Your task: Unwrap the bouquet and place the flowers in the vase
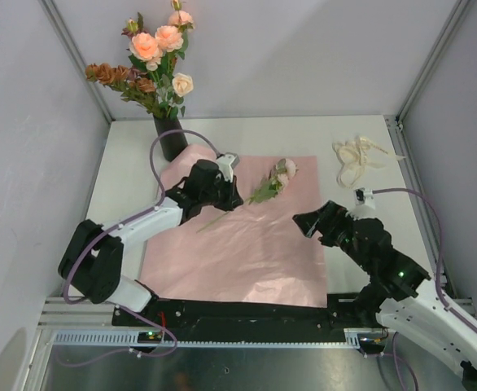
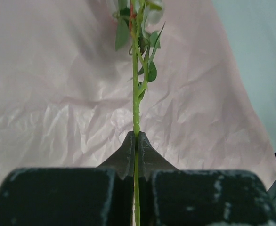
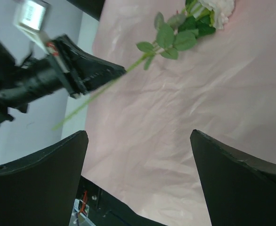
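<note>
Left gripper (image 2: pixel 136 141) clamped shut on one rose (image 1: pixel 264 191) at mid-stem, over the pink paper. Right gripper (image 1: pixel 308 221) wide open, empty, further out from the vase. Stem is held slanted over the pink paper, with the pale pink head on the end away from the vase. Vase upright, black, other flowers (image 1: pixel 153 61) already in. Left arm nearer; stem likely needs tipping upright.

The white tabletop (image 1: pixel 124 175) carries a pink paper sheet (image 1: pixel 238 252) mid-surface, a black vase (image 1: pixel 171 138) far left and a cream ribbon (image 1: pixel 356 160) far right.
</note>
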Controlling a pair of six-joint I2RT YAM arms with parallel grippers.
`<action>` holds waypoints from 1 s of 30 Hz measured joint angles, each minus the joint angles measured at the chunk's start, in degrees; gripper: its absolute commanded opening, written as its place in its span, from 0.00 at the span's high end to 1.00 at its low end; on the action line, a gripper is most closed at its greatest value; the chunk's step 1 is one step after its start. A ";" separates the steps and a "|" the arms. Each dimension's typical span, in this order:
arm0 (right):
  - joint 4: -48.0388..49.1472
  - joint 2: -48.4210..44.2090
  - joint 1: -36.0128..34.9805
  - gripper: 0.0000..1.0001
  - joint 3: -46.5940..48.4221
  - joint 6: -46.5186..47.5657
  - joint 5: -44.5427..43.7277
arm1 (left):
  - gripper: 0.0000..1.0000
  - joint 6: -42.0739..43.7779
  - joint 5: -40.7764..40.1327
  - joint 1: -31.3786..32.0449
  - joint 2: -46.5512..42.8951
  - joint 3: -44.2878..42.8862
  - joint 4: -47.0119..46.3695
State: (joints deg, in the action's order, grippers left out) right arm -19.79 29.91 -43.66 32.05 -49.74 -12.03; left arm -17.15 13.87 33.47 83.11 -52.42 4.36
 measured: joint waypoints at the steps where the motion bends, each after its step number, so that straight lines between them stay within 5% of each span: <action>1: -0.09 -1.25 0.00 0.02 0.00 0.04 -0.35 | 0.99 -0.04 -0.11 0.28 0.72 0.20 0.04; 13: -5.90 -15.02 0.17 0.02 0.00 3.45 -7.04 | 0.62 2.21 -4.31 6.40 11.76 -3.21 7.96; 17: -7.13 -16.13 0.17 0.02 0.00 4.35 -7.78 | 0.58 3.74 -6.16 7.50 15.98 -7.58 10.71; 27: -9.53 -18.47 0.26 0.02 0.00 5.16 -8.50 | 0.59 7.17 -10.93 7.78 23.34 -13.55 14.40; 30: -9.62 -19.02 0.26 0.02 0.00 5.40 -8.59 | 0.80 7.50 -11.50 7.89 23.87 -14.29 14.78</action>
State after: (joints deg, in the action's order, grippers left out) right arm -29.41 10.90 -43.40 32.05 -44.34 -20.62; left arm -9.65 2.37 41.36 106.98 -66.72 19.14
